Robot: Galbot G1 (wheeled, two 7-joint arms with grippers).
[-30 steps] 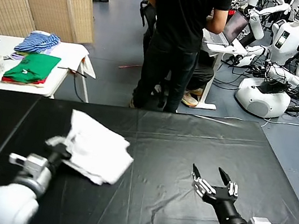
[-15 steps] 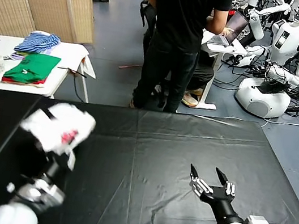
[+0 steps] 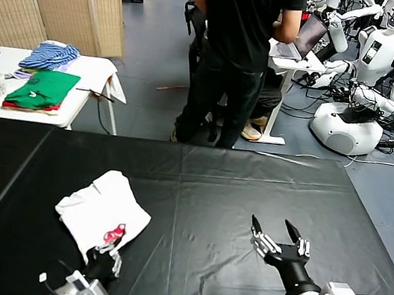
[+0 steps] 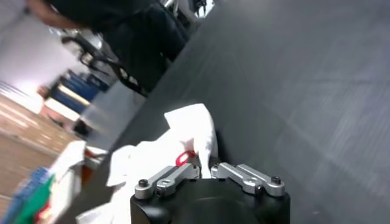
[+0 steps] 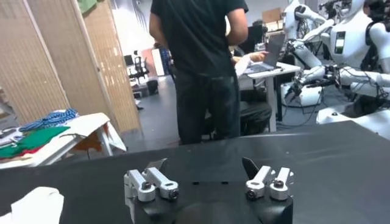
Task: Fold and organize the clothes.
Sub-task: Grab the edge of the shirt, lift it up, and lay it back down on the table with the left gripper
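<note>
Now that the T-shirt (image 3: 104,211) is lying in a loose bundle on the near left of the black worktop (image 3: 248,201), no longer carried aloft as it was half a second ago, the left gripper (image 3: 104,261) is sitting low at its near edge, jaws narrow and apparently pinching a fold beside the pink logo (image 3: 114,234). The shirt is looking crumpled, not flat, so the folding is probably only beginning and needs spreading first. The right gripper (image 3: 277,240) is waiting wide open over the near right, well apart from the shirt.
</note>
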